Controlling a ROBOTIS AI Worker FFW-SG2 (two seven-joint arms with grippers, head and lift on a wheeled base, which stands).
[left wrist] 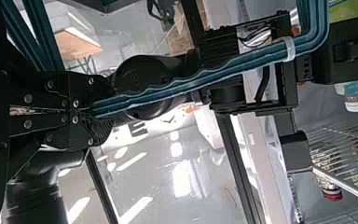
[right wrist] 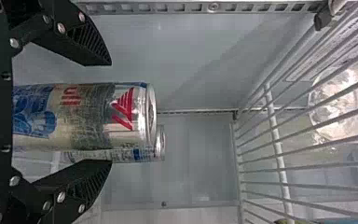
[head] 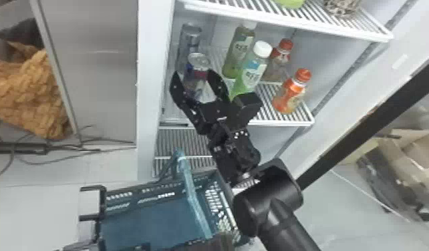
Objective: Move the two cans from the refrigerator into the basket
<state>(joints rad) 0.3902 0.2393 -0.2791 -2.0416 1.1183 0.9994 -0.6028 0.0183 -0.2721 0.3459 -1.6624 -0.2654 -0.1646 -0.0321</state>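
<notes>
Black and thick, my right forearm (head: 287, 233) rises from the bottom edge of the head view toward the refrigerator (head: 148, 83). At its end my right gripper (head: 195, 74) has its fingers spread wide around the nearer can (head: 199, 61); in the right wrist view a gap shows between each finger and the metal, so I am not gripping it. This can stands upright on the wire shelf (head: 287, 123), with a bright silver rim, red stripes below it, a grey band, a pale stretch and a blue patterned part. Behind it stands the second can (head: 192, 33), also silvery, partly covered by the first in the right wrist view.

My left gripper (head: 220, 243) is low down in the head view, at the near end of the basket handle (head: 192, 193). Seen from its wrist, the left gripper (left wrist: 103, 109) has its fingers narrow, clamped on that teal bar. The basket (head: 150, 220) sits in front of the refrigerator, lower than the cans. Right of them, green bottles (head: 252, 73) with white caps share the shelf with an orange bottle (head: 290, 95).
</notes>
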